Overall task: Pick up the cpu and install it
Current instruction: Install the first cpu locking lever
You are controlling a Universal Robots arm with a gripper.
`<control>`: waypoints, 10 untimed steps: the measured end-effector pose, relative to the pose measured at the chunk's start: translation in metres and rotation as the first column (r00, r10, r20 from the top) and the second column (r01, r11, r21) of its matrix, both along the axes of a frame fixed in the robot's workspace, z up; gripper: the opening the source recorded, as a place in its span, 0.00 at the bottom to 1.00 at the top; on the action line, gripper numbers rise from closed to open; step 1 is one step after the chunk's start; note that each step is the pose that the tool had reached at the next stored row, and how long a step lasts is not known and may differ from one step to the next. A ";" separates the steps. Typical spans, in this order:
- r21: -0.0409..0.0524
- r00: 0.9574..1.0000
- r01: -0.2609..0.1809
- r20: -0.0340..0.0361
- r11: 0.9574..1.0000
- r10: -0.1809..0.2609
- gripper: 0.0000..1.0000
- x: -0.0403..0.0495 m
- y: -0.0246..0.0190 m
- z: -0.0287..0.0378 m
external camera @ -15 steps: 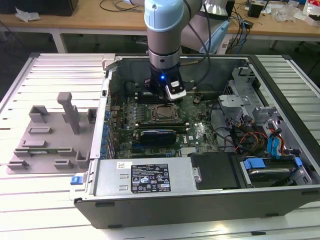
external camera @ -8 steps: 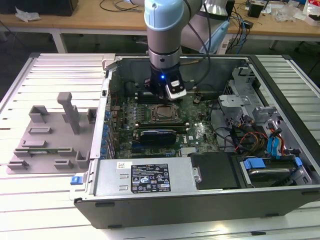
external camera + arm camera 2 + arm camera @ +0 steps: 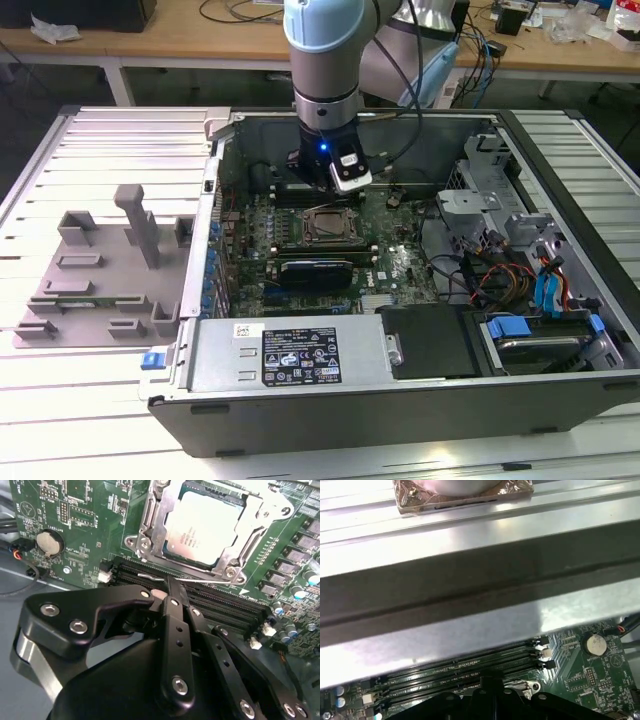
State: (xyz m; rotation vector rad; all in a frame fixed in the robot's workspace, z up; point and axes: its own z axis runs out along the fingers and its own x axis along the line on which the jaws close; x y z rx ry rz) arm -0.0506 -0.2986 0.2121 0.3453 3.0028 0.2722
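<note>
The cpu [image 3: 202, 529], a square chip with a silver-grey top plate, lies flat inside the metal socket frame [image 3: 150, 527] on the green motherboard [image 3: 85, 510]. In the exterior view the socket [image 3: 325, 226] sits mid-board inside the open computer case. My gripper [image 3: 171, 586] hangs just beside the socket, over the black memory slots [image 3: 220, 602], shut with nothing between its fingers. It is apart from the cpu. In the exterior view the gripper [image 3: 330, 188] is at the socket's far edge, under the arm's blue-lit wrist.
The case's metal wall [image 3: 480, 605] stands close behind the gripper. A coin battery [image 3: 49, 542] and cables [image 3: 480, 270] lie on either side of the board. Drive bays [image 3: 540, 330] are at the exterior view's right. A grey fixture tray [image 3: 100, 270] rests outside the case, at the exterior view's left.
</note>
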 end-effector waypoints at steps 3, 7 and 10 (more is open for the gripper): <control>0.000 1.000 0.000 0.029 1.000 0.000 0.11 -0.0079 0.0000 -0.0023; 0.000 0.999 0.000 0.048 1.000 0.000 0.11 -0.0104 0.0000 -0.0042; 0.000 0.998 0.000 0.064 1.000 0.000 0.11 -0.0138 -0.0003 -0.0074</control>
